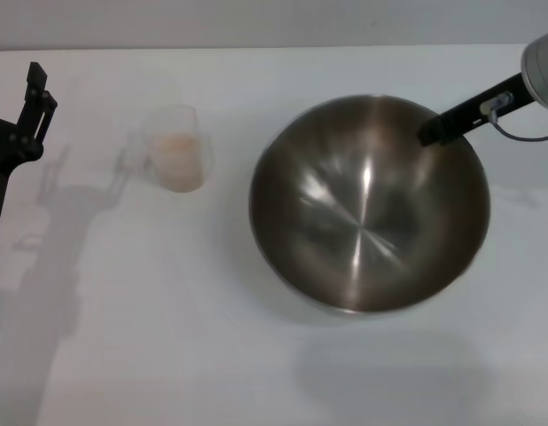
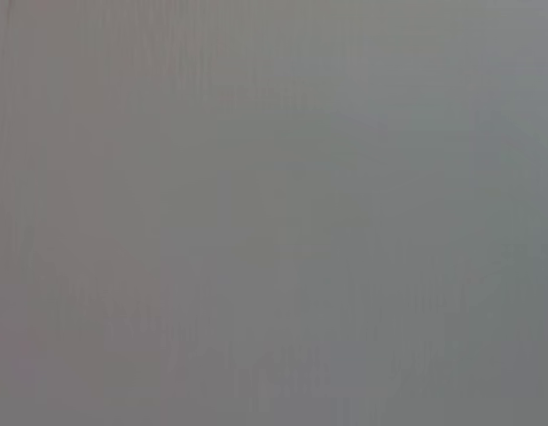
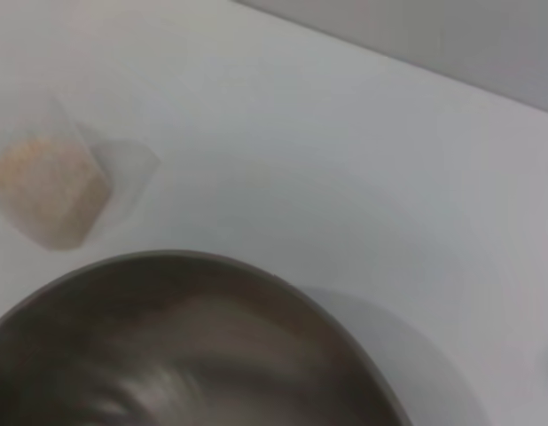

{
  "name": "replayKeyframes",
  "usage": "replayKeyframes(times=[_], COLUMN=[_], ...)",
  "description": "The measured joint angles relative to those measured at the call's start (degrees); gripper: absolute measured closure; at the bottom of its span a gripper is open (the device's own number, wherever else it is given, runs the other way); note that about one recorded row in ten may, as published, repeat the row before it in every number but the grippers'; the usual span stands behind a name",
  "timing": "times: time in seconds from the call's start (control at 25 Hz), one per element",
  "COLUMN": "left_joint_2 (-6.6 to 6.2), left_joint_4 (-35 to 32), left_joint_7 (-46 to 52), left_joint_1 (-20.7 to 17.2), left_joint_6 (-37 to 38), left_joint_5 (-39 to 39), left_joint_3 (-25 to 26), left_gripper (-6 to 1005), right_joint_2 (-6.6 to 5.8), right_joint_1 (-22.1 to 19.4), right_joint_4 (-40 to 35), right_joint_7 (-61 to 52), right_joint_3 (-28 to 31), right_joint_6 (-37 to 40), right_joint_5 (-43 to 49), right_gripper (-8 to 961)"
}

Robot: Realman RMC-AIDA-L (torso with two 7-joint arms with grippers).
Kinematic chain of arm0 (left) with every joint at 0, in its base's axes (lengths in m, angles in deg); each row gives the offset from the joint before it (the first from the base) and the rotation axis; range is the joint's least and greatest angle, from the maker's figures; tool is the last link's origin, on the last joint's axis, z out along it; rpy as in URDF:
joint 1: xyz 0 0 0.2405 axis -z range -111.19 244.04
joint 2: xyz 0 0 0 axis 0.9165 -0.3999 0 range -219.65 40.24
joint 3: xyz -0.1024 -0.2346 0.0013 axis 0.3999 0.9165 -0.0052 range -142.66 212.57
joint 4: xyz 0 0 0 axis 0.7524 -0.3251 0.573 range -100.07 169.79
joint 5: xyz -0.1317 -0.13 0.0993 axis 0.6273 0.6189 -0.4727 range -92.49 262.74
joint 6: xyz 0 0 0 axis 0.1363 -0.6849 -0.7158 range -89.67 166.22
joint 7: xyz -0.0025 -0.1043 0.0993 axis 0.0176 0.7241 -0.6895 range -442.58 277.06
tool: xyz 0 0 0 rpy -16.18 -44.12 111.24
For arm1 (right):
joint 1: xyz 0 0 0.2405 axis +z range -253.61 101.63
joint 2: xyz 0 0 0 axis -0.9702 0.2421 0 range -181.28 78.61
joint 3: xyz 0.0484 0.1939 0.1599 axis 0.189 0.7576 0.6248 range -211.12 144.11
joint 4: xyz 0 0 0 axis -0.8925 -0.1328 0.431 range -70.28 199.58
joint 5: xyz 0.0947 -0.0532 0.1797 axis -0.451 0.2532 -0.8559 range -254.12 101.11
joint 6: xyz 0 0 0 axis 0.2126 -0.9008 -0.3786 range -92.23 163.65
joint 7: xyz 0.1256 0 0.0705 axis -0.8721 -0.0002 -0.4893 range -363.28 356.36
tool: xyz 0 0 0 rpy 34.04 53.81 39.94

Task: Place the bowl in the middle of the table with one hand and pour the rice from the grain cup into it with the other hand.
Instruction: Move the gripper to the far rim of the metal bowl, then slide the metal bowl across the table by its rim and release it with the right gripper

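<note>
The steel bowl (image 1: 370, 206) hangs right of the middle of the white table (image 1: 168, 337), raised a little, with its shadow on the table in front of it. My right gripper (image 1: 438, 130) is shut on the bowl's far right rim, one black finger reaching inside. The bowl's inside shows no rice. The clear grain cup (image 1: 176, 151) stands upright at the back left with pale rice (image 1: 178, 162) in its lower part. My left gripper (image 1: 30, 111) hangs at the far left edge, apart from the cup. The right wrist view shows the bowl's rim (image 3: 194, 266) and the cup (image 3: 52, 191).
The table's far edge meets a grey wall (image 1: 256, 22) at the back. The left wrist view shows only a plain grey surface (image 2: 274, 213).
</note>
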Motion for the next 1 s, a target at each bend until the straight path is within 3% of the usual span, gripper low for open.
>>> replayKeyframes(times=[0.32,1.0], left_joint_2=[0.0,0.0], left_joint_4=[0.0,-0.2], left_joint_7=[0.0,0.0], left_joint_1=[-0.1,0.0], left_joint_6=[0.2,0.3], left_joint_5=[-0.2,-0.2], left_joint_3=[0.0,0.0], left_gripper=[201,204], right_joint_2=[0.03,0.03], right_joint_1=[0.2,4.0], right_joint_4=[0.9,11.9], right_joint_7=[0.4,0.9], right_joint_3=[-0.1,-3.6], right_joint_6=[3.6,10.3], right_joint_5=[-2.5,-4.0], right_gripper=[915,917])
